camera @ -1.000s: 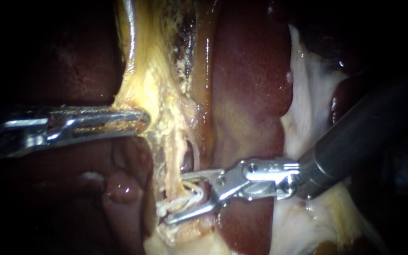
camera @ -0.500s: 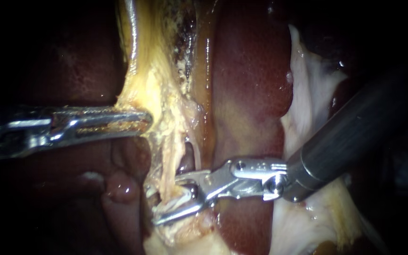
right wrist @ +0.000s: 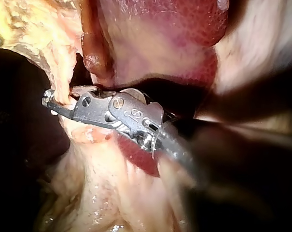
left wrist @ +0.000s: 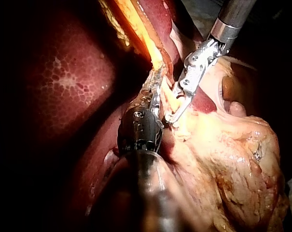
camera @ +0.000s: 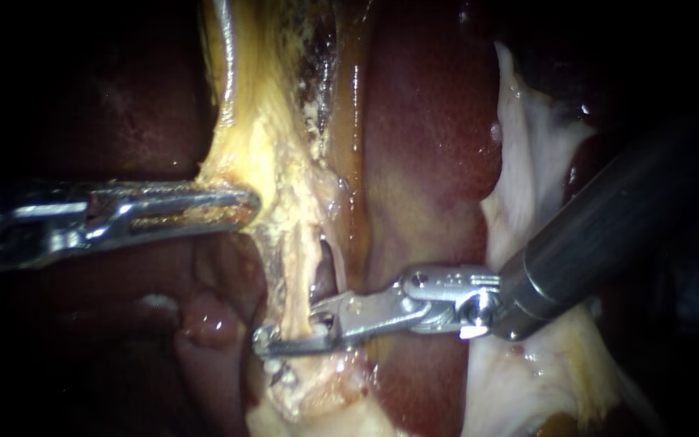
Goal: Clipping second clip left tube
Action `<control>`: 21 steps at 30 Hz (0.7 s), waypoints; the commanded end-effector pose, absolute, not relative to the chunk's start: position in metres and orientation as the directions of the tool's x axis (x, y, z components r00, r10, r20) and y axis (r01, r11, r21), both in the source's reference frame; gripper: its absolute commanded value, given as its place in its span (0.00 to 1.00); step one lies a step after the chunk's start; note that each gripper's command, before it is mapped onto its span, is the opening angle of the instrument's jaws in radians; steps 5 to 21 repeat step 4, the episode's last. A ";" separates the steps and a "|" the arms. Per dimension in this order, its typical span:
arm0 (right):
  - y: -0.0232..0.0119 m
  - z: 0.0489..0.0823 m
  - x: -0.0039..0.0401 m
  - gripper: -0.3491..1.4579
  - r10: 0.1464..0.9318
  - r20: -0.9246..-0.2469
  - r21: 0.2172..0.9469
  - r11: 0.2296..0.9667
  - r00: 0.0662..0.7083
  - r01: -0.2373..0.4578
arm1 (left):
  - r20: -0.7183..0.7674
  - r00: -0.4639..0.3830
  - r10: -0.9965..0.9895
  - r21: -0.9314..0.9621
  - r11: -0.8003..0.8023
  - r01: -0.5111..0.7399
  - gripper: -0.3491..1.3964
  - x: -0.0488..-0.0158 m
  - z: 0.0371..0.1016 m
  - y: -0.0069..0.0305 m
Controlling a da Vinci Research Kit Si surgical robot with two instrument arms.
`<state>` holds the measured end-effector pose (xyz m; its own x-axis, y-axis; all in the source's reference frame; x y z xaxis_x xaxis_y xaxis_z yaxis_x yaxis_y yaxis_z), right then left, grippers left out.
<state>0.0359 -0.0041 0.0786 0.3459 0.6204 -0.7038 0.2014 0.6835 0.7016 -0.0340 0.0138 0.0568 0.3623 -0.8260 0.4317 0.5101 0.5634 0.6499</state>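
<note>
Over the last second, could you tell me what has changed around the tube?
The right instrument slid its open jaws further across the tube, then closed them on it. The left instrument kept gripping the yellow tissue; the liver did not move.

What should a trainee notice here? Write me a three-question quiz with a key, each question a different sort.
1. How does the right instrument stand to the tube? A open, clear of it; B shut on it; C out of sight.
2. True or false: the left instrument touches no tissue.
3. Fill in: right of the tube in the endoscope view lies the dark red ____.
Key: 1 B; 2 false, it is shut on the yellow tissue; 3 liver.
</note>
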 end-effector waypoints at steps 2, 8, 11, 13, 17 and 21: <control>-0.0041 0.0786 0.0359 0.00 0.620 -0.705 0.701 0.684 0.346 0.203 | 0.432 0.363 -0.826 0.650 0.564 0.510 0.00 -0.0340 0.0568 0.0138; -0.0041 0.0786 0.0358 0.00 0.620 -0.704 0.701 0.683 0.346 0.205 | 0.432 0.363 -0.826 0.650 0.563 0.510 0.00 -0.0340 0.0568 0.0138; -0.0041 0.0786 0.0358 0.00 0.620 -0.704 0.701 0.683 0.346 0.205 | 0.432 0.363 -0.826 0.650 0.563 0.510 0.00 -0.0340 0.0568 0.0138; -0.0041 0.0786 0.0358 0.00 0.620 -0.704 0.701 0.683 0.346 0.205 | 0.432 0.363 -0.826 0.650 0.563 0.510 0.00 -0.0340 0.0568 0.0138; -0.0041 0.0786 0.0358 0.00 0.620 -0.704 0.701 0.683 0.346 0.205 | 0.432 0.363 -0.826 0.650 0.563 0.510 0.00 -0.0340 0.0568 0.0138; -0.0041 0.0786 0.0358 0.00 0.620 -0.704 0.701 0.683 0.346 0.205 | 0.432 0.363 -0.826 0.650 0.563 0.510 0.00 -0.0340 0.0568 0.0138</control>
